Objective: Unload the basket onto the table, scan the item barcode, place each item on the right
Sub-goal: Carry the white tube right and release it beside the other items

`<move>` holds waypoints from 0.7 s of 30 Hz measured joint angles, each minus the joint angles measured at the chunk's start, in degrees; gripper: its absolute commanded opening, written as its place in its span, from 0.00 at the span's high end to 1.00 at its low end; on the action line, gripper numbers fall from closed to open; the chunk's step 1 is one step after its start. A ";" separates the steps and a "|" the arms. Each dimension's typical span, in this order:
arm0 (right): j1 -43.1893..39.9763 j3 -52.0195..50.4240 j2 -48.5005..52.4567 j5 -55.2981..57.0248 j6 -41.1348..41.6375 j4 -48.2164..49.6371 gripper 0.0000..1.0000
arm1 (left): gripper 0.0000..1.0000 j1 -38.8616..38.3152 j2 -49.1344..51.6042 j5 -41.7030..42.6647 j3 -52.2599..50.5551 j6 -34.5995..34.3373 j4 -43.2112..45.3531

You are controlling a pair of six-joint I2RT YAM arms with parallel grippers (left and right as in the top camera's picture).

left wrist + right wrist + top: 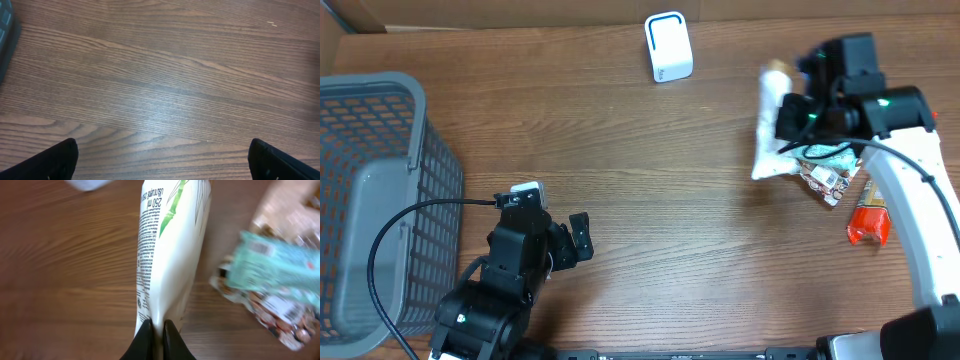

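The overhead view took in the whole desk point(650, 170), with the grey mesh basket point(380, 190) at its left edge, only the basket's own grey floor visible through the mesh, and a small white device point(668, 47) with a blue outline near the far edge. My left wrist camera gave only bare wood grain between the two tips of my left pincer point(164, 162), which stood wide apart, holding and touching nothing. My right wrist camera added what the overhead could not: small print and a green bamboo drawing on the white pouch point(175, 255), and my right pincer point(159, 339) pinched tight on the pouch's thin end. From above, that pouch point(770, 125) sat at the far right of the desk, right of the device, beside a crumpled snack packet point(825, 178) and a red item point(868, 225). I could not tell whether the pouch touched the desk.
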 measured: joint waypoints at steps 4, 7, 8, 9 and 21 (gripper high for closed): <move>-8.20 -7.80 0.37 -0.46 2.49 4.81 0.96 | 0.00 0.00 0.00 0.00 0.00 0.00 0.02; -14.12 -12.55 0.48 -0.48 3.34 7.69 0.96 | 0.01 0.00 0.00 0.02 0.00 0.00 0.00; -15.32 -13.51 0.48 -0.44 3.45 8.41 0.96 | 0.00 0.00 0.00 0.02 0.00 0.00 0.00; -16.57 -14.60 0.48 -0.44 3.58 9.14 0.96 | 0.00 0.00 0.00 0.00 0.00 0.00 0.02; -19.93 -18.80 0.48 0.90 3.15 10.21 0.59 | 0.00 0.00 0.00 0.00 0.00 0.00 0.00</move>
